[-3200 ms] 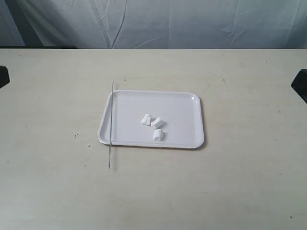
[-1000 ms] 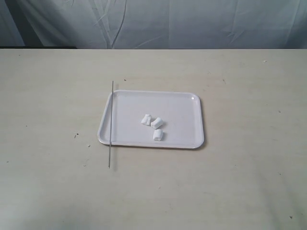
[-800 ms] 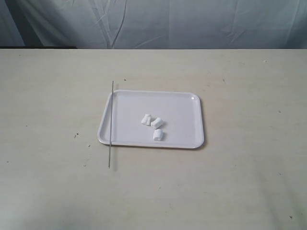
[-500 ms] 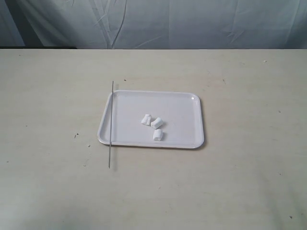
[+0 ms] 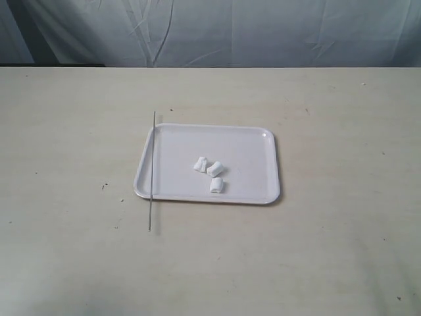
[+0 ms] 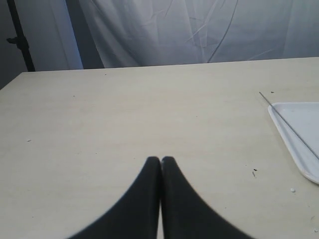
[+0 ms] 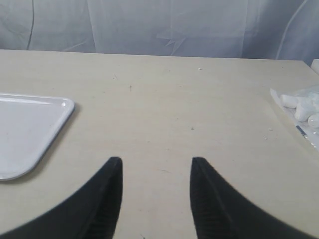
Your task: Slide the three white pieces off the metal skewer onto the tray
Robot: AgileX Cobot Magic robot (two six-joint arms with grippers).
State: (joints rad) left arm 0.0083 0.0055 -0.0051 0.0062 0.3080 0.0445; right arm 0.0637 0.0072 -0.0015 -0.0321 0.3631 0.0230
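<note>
Around the setup there's a wrinkly pale cloth backdrop behind the bench, a dark stand off past the far corner on my left side, and a clear plastic bag with more white lumps in it, lying on the bench off to my right, well away from the tray. I can't get a clean count of what's in the bag. The bench top has a few tiny dark specks.

Counts: one tray, one metal skewer, and three white pieces.

The tray is a glossy white rectangle with rounded corners and a low rim, sitting about mid-bench. All three pieces are loose on it, clustered near the middle, a bit toward the near edge. Two sit almost touching, and the third is just beside them on the near side. They look like little soft, stubby cylinders. The skewer is a thin, straight grey rod with nothing threaded on it. It lies across the tray's left rim, with both ends sticking out past the tray onto the bench, and it's well apart from the pieces.

My left tool is clenched, fingers pressed tip to tip with nothing in between, hanging over bare bench to the left of the skewer. My right tool is released with its fingers spread, over the bench to the right of the tray.
</note>
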